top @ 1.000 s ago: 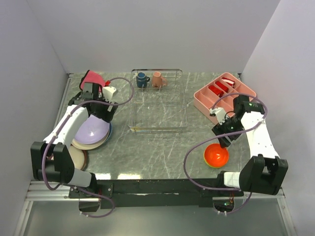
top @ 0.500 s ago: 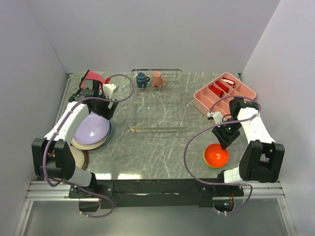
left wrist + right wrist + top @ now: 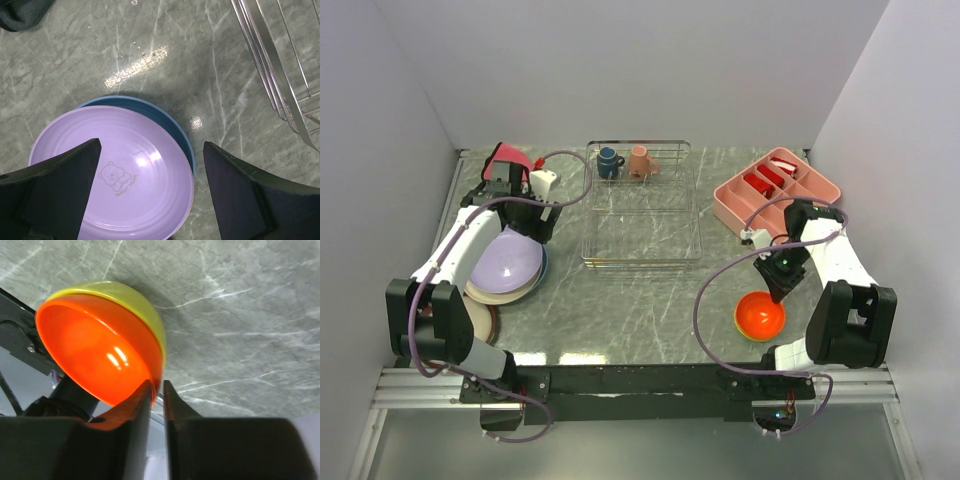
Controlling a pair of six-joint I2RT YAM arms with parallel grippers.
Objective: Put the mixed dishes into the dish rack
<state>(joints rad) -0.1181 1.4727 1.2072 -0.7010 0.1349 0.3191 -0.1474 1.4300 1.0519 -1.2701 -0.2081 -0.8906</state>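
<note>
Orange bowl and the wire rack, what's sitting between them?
No dishes: just bare table crossed by a loop of purple cable, shown in the top view.

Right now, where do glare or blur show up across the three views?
Left wrist: glare streak on the marble table, highlight on the lavender plate. Right wrist: two bright spots inside the orange bowl. Top external: two glare patches at the table's front edge, sharp.

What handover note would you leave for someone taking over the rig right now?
Left tool: open, above the lavender plate, which sits on the blue plate left of the dish rack.
Right tool: pinching the rim of the orange bowl, nested in the yellow-green bowl, near right.
Done: blue mug and pink cup in the rack's far end.
Left: both bowls, those two plates, and the cream plate near the left arm's base.
</note>
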